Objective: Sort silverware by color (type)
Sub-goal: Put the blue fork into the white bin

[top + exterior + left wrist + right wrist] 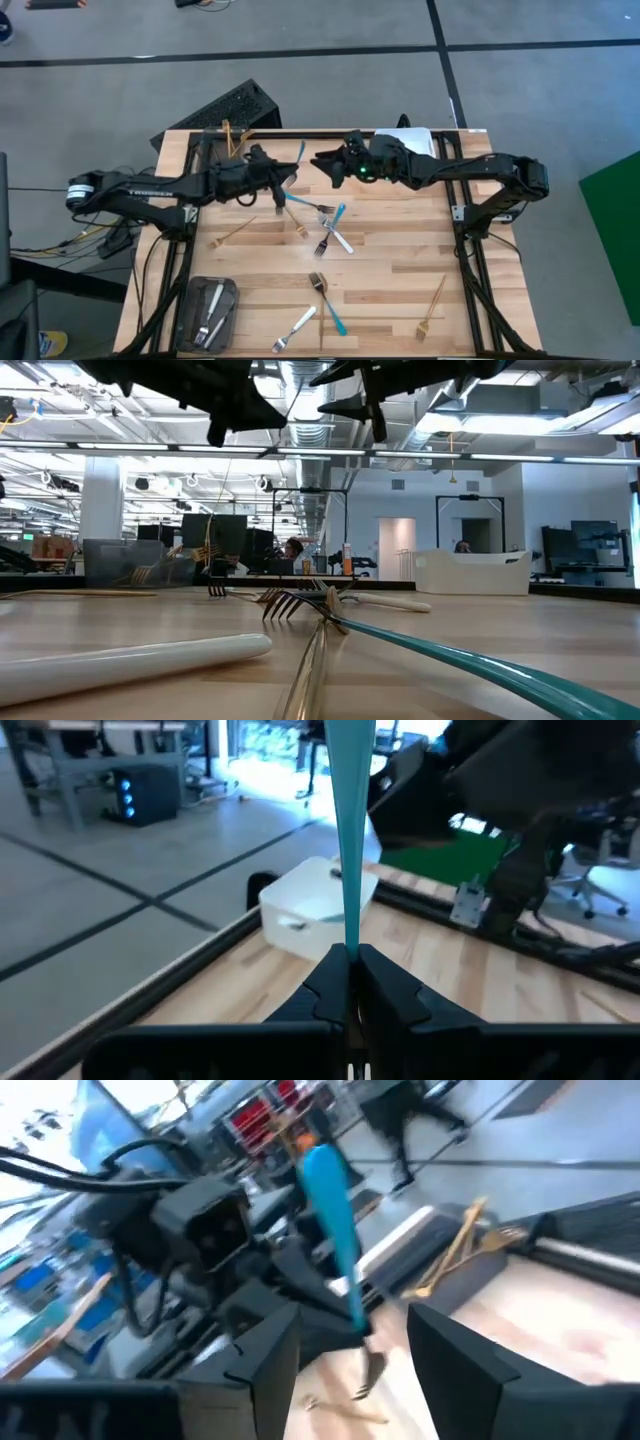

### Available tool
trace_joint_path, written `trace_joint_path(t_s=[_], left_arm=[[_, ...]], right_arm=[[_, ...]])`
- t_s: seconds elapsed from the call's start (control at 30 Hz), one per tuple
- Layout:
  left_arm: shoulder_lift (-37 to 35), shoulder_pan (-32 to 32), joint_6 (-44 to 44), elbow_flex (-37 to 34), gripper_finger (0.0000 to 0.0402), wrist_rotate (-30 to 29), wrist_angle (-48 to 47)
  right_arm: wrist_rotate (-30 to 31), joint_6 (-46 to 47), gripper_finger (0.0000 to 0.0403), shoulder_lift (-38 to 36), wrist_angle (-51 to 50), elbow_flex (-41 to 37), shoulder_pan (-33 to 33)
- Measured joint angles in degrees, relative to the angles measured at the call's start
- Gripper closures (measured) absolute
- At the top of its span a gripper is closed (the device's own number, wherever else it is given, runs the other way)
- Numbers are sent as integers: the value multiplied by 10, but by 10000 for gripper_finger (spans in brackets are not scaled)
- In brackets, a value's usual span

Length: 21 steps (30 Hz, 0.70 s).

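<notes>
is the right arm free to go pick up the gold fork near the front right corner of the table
Not yet. The right gripper is open and empty, reaching in mid-table for a handover from the left gripper, which is shut on a blue-handled utensil. The gold fork lies alone on bare wood on the right arm's side, nothing over it.

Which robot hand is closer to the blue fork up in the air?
The left one. The left end effector is shut on the blue fork, holding it above the table. The right end effector is open just beside it, not touching.
</notes>
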Motion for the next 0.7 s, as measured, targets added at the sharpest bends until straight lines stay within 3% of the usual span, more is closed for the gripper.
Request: trace_joint_path(t_s=[0.3,0.5,0.6,0.7], left_arm=[[35,31,43,0,401,122,53],[67,39,44,21,401,148,68],[83,40,55,41,401,150,69],[97,40,58,62,401,150,66]], right_arm=[[8,-67,209,0,2,4,0],[4,-122,218,0,1,15,4],[4,-132,243,0,1,23,0],[5,-132,296,0,-17,28,-6]])
